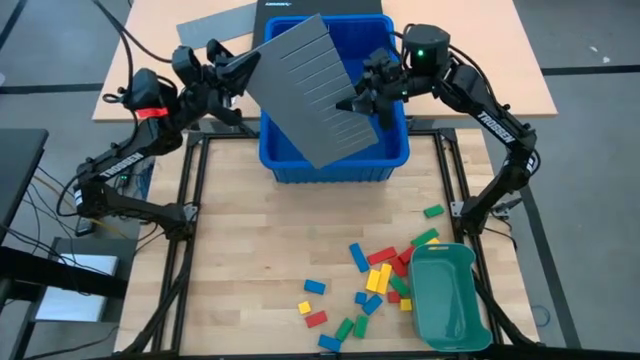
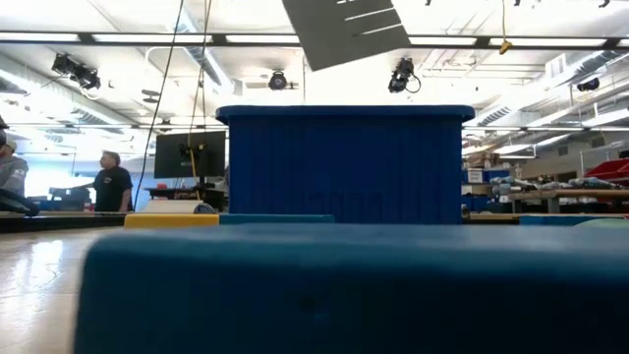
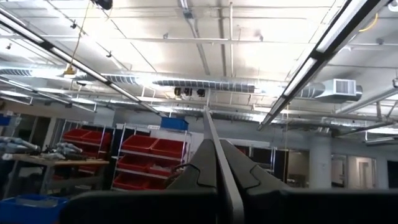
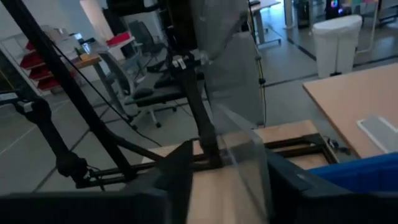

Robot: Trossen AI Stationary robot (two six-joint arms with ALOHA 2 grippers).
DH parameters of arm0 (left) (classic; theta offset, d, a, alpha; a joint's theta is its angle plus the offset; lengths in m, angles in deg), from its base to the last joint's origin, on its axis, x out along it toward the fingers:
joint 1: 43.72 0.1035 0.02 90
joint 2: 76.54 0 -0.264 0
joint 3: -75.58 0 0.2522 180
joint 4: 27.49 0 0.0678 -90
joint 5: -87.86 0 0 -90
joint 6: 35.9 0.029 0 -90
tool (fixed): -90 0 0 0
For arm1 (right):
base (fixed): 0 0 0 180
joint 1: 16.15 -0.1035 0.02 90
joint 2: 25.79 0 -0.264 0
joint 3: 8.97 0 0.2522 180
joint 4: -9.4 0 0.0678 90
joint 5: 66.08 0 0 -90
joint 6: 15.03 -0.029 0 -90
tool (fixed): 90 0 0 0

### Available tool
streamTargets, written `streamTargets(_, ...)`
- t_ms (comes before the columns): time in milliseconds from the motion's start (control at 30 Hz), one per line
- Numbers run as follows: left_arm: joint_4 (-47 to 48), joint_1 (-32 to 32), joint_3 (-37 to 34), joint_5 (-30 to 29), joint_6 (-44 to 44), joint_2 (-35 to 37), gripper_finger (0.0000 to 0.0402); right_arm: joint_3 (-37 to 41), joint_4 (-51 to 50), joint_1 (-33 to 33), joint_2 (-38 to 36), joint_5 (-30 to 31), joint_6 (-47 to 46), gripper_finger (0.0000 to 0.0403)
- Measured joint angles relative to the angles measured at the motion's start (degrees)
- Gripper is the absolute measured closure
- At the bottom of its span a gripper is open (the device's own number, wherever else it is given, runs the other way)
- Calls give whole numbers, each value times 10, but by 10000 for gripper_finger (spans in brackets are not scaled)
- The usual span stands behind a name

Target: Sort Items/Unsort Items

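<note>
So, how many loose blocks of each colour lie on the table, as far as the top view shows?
Green blocks: about 5
Blue blocks: about 5
Red blocks: about 4
Yellow blocks: about 4
Total: about 18; the blocks in the pile beside the green tray overlap, so the counts are approximate.

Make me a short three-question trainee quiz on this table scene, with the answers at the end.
1. True or false: the grey divider sheet lies flat on the wooden table.
2. Which arm's jaws are shut on an edge of the sheet? A) left gripper B) neither arm
3. Fill in: most of the toy blocks lie scattered beside the ____ tray.

Key:
1. False. It is held tilted above the blue bin.
2. A. The right gripper is at the opposite edge; its grip is unclear.
3. Green. It sits near the table's front right.
</note>
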State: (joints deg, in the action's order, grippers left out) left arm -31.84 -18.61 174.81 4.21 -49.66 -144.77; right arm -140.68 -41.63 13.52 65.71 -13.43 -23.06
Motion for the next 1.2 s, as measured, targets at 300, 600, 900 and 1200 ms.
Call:
streamTargets(300,-1,8,0,1,-1,0,400,0,4,-2,17,-11,22,389)
streamTargets(600,64,31,0,-11,-38,2,365,-16,-7,13,20,-13,41,399)
streamTargets(900,138,58,-1,-7,-45,3,341,-89,-50,63,19,-9,64,401)
streamTargets(1200,261,69,-1,0,-41,8,335,-142,-68,122,19,20,88,402)
